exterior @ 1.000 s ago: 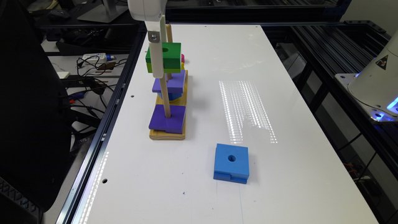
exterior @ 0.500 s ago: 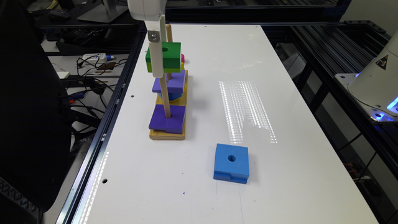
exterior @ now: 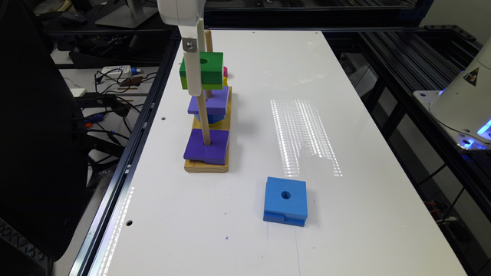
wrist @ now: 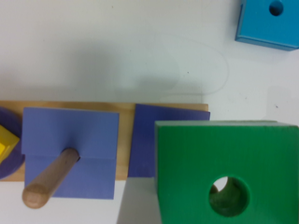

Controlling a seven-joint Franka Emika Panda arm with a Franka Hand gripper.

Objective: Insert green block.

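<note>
The green block [exterior: 207, 67] hangs in the air above the wooden peg board [exterior: 207, 166], level, with its round hole facing up. My gripper [exterior: 196, 82] is shut on it, coming down from above. In the wrist view the green block [wrist: 224, 163] is close to the camera and covers part of a purple block [wrist: 145, 140] on the board [wrist: 124, 140]. A bit of tan shows at the edge of its hole. Beside it, a wooden peg [wrist: 49, 179] rises through another purple block [wrist: 70, 135].
The blue block [exterior: 285, 201] with a hole lies alone on the white table [exterior: 345, 214], toward the exterior view's right of the board; it also appears in the wrist view [wrist: 268, 23]. Purple blocks [exterior: 207, 147] sit on the pegs [exterior: 203, 119]. A tall rear peg [exterior: 209, 38] stands behind the green block.
</note>
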